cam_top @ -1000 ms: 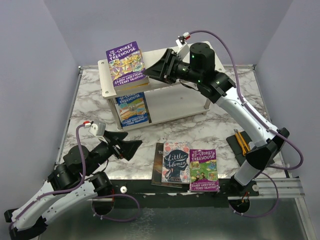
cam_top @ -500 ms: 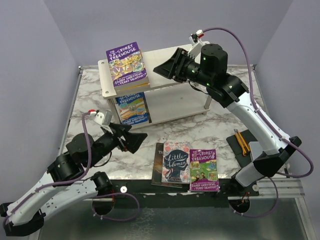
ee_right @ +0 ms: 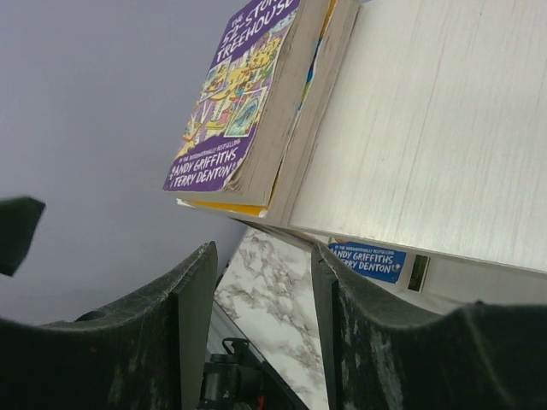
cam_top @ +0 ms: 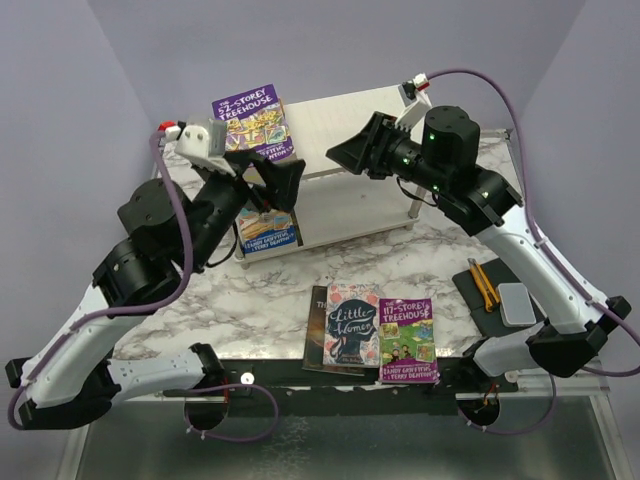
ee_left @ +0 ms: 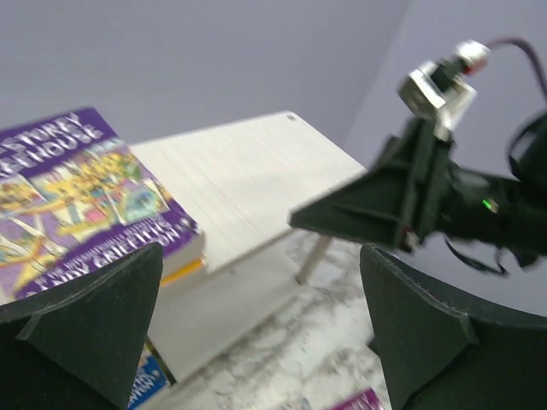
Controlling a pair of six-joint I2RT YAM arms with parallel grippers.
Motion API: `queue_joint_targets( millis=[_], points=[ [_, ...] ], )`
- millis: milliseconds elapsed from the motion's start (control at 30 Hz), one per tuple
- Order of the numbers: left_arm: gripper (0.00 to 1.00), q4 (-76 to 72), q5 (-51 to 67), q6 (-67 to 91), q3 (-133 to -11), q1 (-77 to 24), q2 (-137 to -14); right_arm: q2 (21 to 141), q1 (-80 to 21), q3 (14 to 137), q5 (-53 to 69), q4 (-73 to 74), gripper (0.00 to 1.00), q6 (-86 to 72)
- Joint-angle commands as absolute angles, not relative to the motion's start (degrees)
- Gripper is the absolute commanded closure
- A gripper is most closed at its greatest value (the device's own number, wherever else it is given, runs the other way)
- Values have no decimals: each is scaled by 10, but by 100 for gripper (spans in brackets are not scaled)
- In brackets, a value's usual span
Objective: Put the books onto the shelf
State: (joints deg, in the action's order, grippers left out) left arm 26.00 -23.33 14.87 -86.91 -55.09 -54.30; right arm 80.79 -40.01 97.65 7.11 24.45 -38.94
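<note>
We are between books: one purple Treehouse book (cam_top: pixel 250 120) lies on top of the shelf (cam_top: pixel 350 108) and a blue one (cam_top: pixel 265 226) sits on its lower tier, while Little Women (cam_top: pixel 350 322), the dark brown book (cam_top: pixel 316 332) it overlaps and a second purple Treehouse (cam_top: pixel 407 338) wait on the marble table (cam_top: pixel 200 300) near the front edge. The left gripper (cam_top: pixel 268 180) hovers by the shelf's left front with jaws wide apart and empty, and the right gripper (cam_top: pixel 345 152) hangs over the top board, jaws partly apart, holding nothing. Next, we judge, one arm must drop to the waiting three and work a finger under a thin cover edge.
</note>
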Motion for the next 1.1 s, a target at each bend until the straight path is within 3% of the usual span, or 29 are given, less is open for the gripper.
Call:
queue_joint_targets(
  millis=[0,167,267,600,800,1067],
  points=[
    [3,248,-447,40,-939,-549,-609,782,-397,955,48,257,48,-362],
    [2,155,-635,-92,-919,-548,-646,766,-397,937,51,263,49,-343],
    [2,117,-685,-139,-896,-510,-659,755,-397,924,47,262,49,-334],
    [15,230,-511,22,-934,-267,-694,712,-397,848,66,229,56,-335],
    [35,275,-351,128,-946,-135,-725,696,-397,825,73,222,59,-331],
    [74,302,-259,155,-957,-104,-763,682,-397,811,70,222,59,-320]
  ],
)
